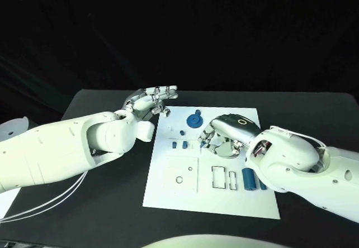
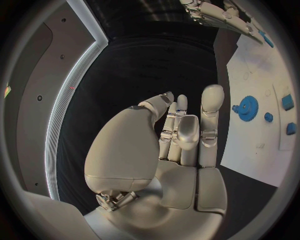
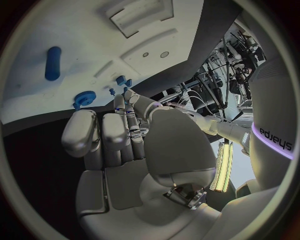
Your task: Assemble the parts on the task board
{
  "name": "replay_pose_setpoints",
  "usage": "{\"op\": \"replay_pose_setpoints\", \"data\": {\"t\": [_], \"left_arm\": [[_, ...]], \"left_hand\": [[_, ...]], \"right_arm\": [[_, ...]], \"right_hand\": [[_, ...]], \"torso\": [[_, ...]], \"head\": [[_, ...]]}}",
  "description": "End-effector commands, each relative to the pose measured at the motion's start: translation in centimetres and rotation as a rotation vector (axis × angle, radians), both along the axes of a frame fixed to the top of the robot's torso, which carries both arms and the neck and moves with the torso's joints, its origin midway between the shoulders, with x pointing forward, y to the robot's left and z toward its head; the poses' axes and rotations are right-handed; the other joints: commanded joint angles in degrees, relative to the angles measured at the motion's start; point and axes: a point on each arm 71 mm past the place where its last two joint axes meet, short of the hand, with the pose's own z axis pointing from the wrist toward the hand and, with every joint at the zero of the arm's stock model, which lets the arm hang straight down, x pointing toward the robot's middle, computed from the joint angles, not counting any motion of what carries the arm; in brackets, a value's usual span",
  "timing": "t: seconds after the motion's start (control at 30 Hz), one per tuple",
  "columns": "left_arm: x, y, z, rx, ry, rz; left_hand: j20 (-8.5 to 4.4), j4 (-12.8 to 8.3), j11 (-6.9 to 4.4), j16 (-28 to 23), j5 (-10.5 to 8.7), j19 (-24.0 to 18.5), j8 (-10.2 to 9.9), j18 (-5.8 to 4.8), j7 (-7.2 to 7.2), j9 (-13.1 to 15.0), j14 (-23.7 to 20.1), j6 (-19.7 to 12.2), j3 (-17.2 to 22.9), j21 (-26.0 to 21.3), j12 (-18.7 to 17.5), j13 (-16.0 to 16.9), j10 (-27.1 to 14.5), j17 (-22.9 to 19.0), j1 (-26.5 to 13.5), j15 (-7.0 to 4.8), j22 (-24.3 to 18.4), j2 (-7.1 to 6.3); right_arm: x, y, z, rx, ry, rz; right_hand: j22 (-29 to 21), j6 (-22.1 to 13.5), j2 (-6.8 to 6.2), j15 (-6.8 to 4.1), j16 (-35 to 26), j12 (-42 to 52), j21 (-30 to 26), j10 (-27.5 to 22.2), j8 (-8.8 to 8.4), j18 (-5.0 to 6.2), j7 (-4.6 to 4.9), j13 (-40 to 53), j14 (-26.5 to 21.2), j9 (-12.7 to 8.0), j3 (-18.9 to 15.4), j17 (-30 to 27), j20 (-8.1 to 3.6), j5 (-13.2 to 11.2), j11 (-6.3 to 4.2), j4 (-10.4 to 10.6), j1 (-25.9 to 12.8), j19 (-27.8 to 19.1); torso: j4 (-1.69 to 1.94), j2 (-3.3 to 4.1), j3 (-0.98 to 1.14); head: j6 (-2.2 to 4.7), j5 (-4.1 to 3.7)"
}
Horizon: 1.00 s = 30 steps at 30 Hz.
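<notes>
Above the task board (image 1: 183,188), the right hand (image 1: 220,137) hovers with fingers curled, grasping a small blue piece. The left hand (image 1: 150,100) hangs slack-fingered and empty beside the board's far-left corner. A blue cylinder (image 1: 248,179) lies lengthwise near-to-far; a blue gear (image 1: 195,120) rests flat.

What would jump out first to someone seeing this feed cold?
The white task board in the middle of the black table, with a blue gear near its far edge. Then the two silver hands: the left hand over the board's far left corner, the right hand over its middle, fingers curled, beside a blue cylinder.
</notes>
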Motion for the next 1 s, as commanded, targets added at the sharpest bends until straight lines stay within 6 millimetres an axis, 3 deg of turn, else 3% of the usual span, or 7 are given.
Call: {"op": "replay_pose_setpoints", "data": {"t": [0.03, 0.4, 1.0], "left_arm": [[-0.1, -0.4, 0.2, -0.016, -0.011, -0.015], [-0.1, -0.5, 0.2, -0.018, -0.009, -0.020], [-0.1, -0.7, 0.2, -0.023, -0.009, -0.030]], "left_hand": [[0.16, -0.45, -0.07, -0.34, 0.35, -0.25, -0.20, 0.58, -0.13, -0.06, -0.23, -0.34, -0.04, -0.17, 0.15, 0.09, -0.45, -0.05, 0.23, -0.04, -0.04, 0.27], [0.18, -0.48, -0.05, -0.34, 0.39, -0.26, -0.19, 0.58, -0.11, -0.04, -0.25, -0.36, -0.05, -0.20, 0.23, 0.11, -0.54, -0.08, 0.24, -0.02, -0.05, 0.29], [0.18, -0.48, -0.05, -0.34, 0.39, -0.26, -0.19, 0.58, -0.11, -0.04, -0.25, -0.36, -0.05, -0.20, 0.23, 0.11, -0.54, -0.08, 0.24, -0.02, -0.05, 0.29]], "right_arm": [[-0.5, 0.8, -0.9, -0.048, 0.016, 0.049], [-1.5, 2.5, -2.4, -0.072, 0.061, 0.099], [-1.8, 3.6, -4.1, -0.113, 0.102, 0.117]], "right_hand": [[0.05, 0.30, 0.05, -0.02, 0.28, -0.29, 0.37, 0.15, 0.10, -1.11, 0.19, 0.01, 1.39, 0.07, -0.04, 0.06, -0.27, 0.05, 0.14, 0.21, 0.22, -0.14], [0.13, 0.28, 0.13, 0.00, 0.37, -0.29, 0.43, 0.14, 0.08, -1.12, 0.23, 0.02, 1.38, 0.08, -0.04, 0.16, -0.27, 0.07, 0.18, 0.25, 0.29, -0.15], [0.16, 0.25, 0.15, 0.04, 0.38, -0.30, 0.47, 0.09, 0.05, -1.13, 0.29, 0.01, 1.36, 0.09, -0.14, 0.11, -0.26, 0.06, 0.24, 0.36, 0.25, -0.19]], "torso": [[-0.02, -0.02, 0.01], [-0.03, -0.02, 0.02], [0.01, -0.04, 0.01]], "head": [[-0.50, 0.72], [-1.11, 1.23], [-1.57, 1.32]]}}
